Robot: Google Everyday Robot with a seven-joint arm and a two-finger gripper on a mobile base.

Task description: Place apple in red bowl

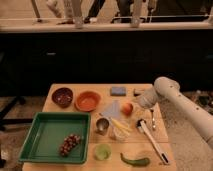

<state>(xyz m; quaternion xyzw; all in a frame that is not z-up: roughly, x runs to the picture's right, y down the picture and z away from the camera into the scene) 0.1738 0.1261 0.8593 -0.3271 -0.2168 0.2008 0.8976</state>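
The apple [127,108] is a small orange-red fruit resting on the wooden table [100,91], right of centre. The red bowl [88,100] is bright orange-red and stands at the back left of the table, empty, with a darker maroon bowl [62,96] to its left. My gripper [138,103] comes in from the right on a white arm and hangs just right of the apple, close beside it.
A green tray [50,135] holds dark grapes [70,144] at the front left. A metal cup [102,125], a clear cup with yellow sticks [120,131], a green cup [102,151], a green pepper [135,160], utensils [152,140] and a blue sponge [118,90] lie around.
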